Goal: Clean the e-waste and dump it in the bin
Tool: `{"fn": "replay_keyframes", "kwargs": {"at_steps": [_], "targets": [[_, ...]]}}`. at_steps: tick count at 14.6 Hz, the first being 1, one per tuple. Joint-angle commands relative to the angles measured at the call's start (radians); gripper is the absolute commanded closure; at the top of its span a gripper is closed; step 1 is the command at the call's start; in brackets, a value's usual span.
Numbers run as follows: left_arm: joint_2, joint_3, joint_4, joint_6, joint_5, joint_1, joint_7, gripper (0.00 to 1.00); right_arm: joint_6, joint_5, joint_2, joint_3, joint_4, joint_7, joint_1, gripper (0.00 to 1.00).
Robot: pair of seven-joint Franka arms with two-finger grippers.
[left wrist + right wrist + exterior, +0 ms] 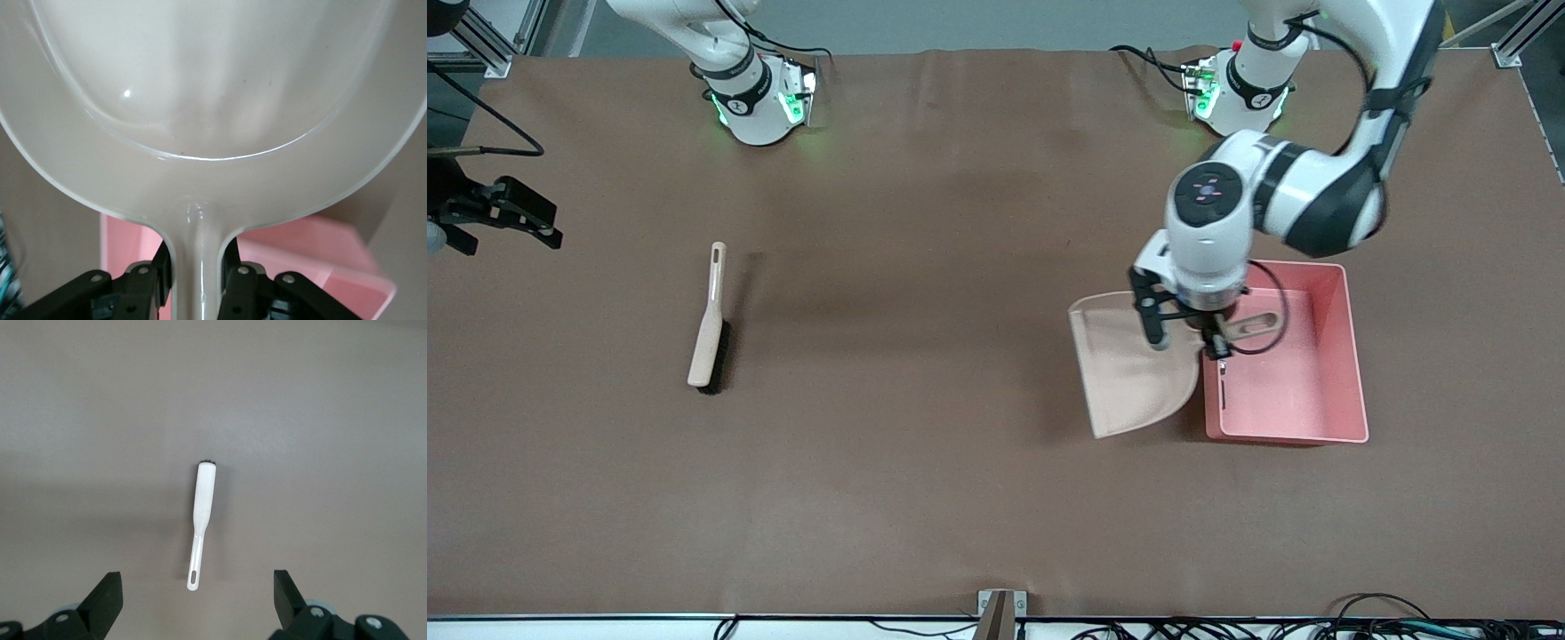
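My left gripper (1216, 340) (198, 275) is shut on the handle of the beige dustpan (1134, 369) (213, 100). The handle reaches over the pink bin (1347, 356) (340, 260), while the pan's scoop hangs over the table beside the bin's wall, on the side toward the right arm. In the left wrist view the scoop's inside looks bare. The e-waste is in the pink bin, by the wall nearest the scoop. My right gripper (516, 218) (198, 600) is open and holds nothing, high over the table at the right arm's end.
A beige brush with black bristles (710, 327) (202, 503) lies flat on the brown table, toward the right arm's end, under the right gripper's camera. A thin dark piece of the e-waste shows inside the bin by its wall.
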Motion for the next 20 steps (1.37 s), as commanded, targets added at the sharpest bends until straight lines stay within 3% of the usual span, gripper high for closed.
{"fn": "replay_keyframes", "kwargs": {"at_steps": [1,11,20], "targets": [[0.064,-0.010,0.032,0.024,-0.011,-0.039,-0.066,1.00,-0.017,0.006,-0.011,0.003,0.001,0.010,-0.010,0.00],[0.224,-0.015,0.061,0.071,0.067,-0.128,-0.072,1.00,-0.014,0.049,-0.016,-0.001,-0.011,0.089,-0.047,0.00],[0.308,-0.015,0.092,0.073,0.148,-0.133,-0.072,0.99,-0.026,0.042,-0.011,0.000,-0.009,0.089,-0.050,0.00]]}}
